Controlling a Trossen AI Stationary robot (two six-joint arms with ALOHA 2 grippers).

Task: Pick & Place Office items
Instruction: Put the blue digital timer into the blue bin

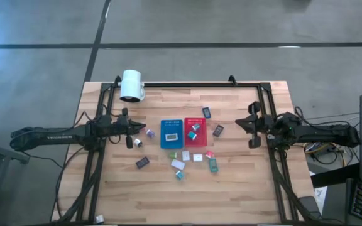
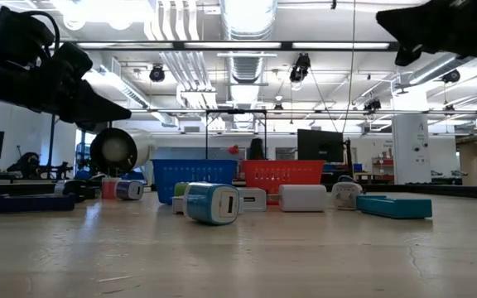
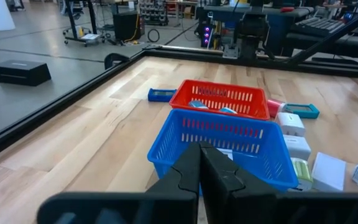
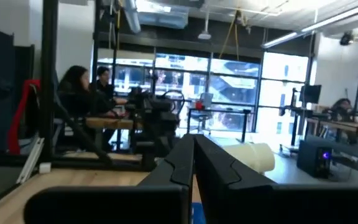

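Office items (image 1: 178,164) mostly loose on tabletop (image 1: 244,188) around the trays; a few already in blue tray (image 1: 170,143) and red tray (image 1: 194,139). Bulk of sorting outstanding. Left gripper (image 1: 129,130) and right gripper (image 1: 252,125) raised at either side, jaws together, empty.

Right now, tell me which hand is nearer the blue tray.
Left. The left hand hovers shut just beside the blue tray, on its left. The right hand is shut farther off, beyond the red tray.
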